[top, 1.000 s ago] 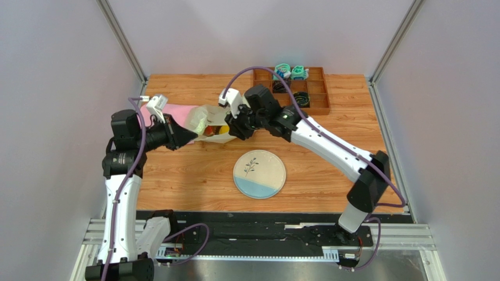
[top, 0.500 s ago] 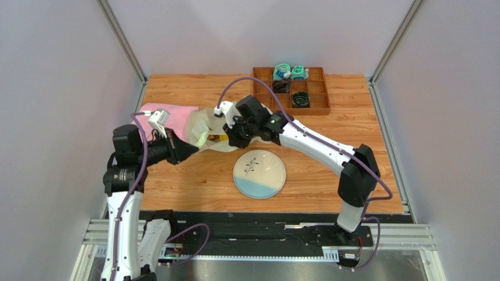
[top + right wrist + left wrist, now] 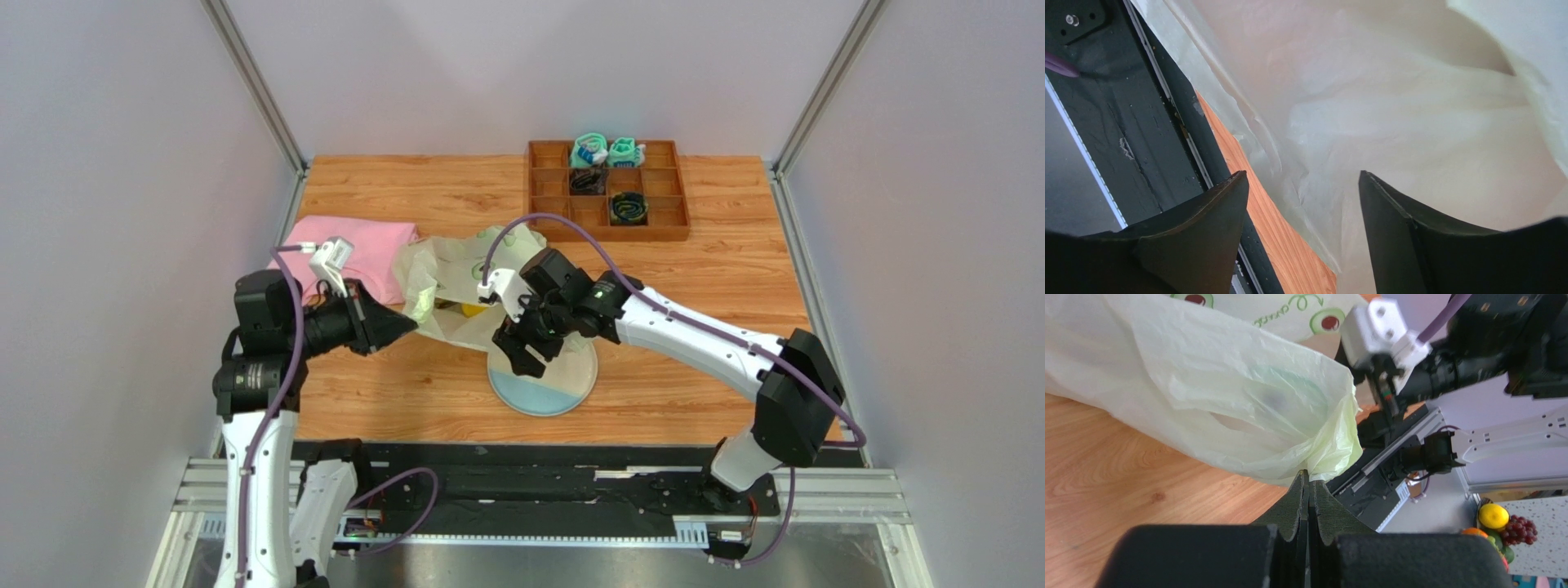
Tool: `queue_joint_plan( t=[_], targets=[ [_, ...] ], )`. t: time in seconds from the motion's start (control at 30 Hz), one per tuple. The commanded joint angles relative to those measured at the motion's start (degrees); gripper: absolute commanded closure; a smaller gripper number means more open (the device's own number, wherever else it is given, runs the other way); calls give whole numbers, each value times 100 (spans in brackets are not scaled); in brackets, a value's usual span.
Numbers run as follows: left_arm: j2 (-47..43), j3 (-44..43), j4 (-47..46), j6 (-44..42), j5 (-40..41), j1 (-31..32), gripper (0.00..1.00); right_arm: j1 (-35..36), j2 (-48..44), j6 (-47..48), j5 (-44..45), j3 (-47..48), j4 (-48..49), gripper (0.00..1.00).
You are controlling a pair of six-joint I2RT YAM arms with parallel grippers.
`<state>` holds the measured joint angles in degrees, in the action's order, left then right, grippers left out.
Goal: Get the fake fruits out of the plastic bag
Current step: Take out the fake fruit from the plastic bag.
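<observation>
Inside the plastic bag (image 3: 444, 265) — fake fruits (image 3: 470, 310) mostly hidden.

- My R claw (image 3: 521, 349): was up at the bag's mouth, now drawn nearer, over left part of plate (image 3: 562, 395). Jaws went from nearly closed to apart, nothing betw. them.
- My L claw (image 3: 395, 325): pulled back twd near edge.
- plastic bag (image 3: 456, 272): dragged w/ it twd near edge, now spread flatter, reaching plate.
- pink cloth (image 3: 350, 243): more of it uncovered.
</observation>
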<state>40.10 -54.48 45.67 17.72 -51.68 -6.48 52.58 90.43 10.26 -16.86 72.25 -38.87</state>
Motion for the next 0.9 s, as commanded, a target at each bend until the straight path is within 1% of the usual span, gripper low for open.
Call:
queue_joint_plan(
  t=[0.0,0.07,0.1,0.17,0.27,0.3,0.33,0.37,0.4,0.47,0.5,0.53,0.57,0.67,0.7,0.73,0.77,0.8,0.83,0.87],
  targets=[
    [-423,-72,750,-312,-219,-46,100,-151,-492,344,10,1095,-296,28],
    [-485,42,750,-348,-185,-55,100,-309,-325,424,-325,1413,-559,28],
    [-494,60,733,-356,-141,-64,100,-344,-272,450,-709,1554,-604,28],
    [-503,86,663,-339,-114,-81,100,-459,-114,546,-1046,1836,-674,28],
    [-494,227,426,-207,-211,-134,100,-608,167,547,-1862,2240,-858,27],
    [-511,297,390,-172,-220,-169,100,-634,237,547,-2091,2319,-911,28],
    [-520,324,347,-102,-246,-195,100,-635,308,547,-2084,2372,-894,31],
    [-547,341,276,-58,-289,-283,100,-626,439,530,-2084,2425,-885,37],
    [-564,367,250,-23,-360,-344,100,-626,510,538,-2032,2469,-894,56],
    [-617,350,241,56,-439,-502,100,-547,816,599,-1865,2714,-1121,79],
    [-634,298,258,74,-492,-538,100,-538,896,678,-1847,2768,-1236,94],
    [-643,263,284,74,-501,-573,100,-503,958,688,-1847,2768,-1341,98],
    [-678,219,302,65,-510,-600,100,-485,967,688,-1847,2620,-1316,100],
    [-714,78,407,-13,-536,-609,100,-319,985,434,-1225,2338,-913,100],
    [-731,-9,469,-48,-545,-609,100,-257,1081,320,-562,2225,-807,100],
    [-749,-62,547,-101,-580,-609,100,-170,1134,92,-207,2171,-589,100],
    [-758,-150,774,-180,-676,-609,100,-160,1187,-110,127,2110,-412,100],
    [-766,-386,977,-494,-903,-609,100,-151,1222,-312,844,1996,-219,100],
    [-766,-519,1240,-671,-1036,-609,100,-151,1353,-723,1191,2012,79,100],
    [-758,-650,1817,-856,-1185,-609,100,-143,1441,-858,1499,2073,177,100]
  ],
)
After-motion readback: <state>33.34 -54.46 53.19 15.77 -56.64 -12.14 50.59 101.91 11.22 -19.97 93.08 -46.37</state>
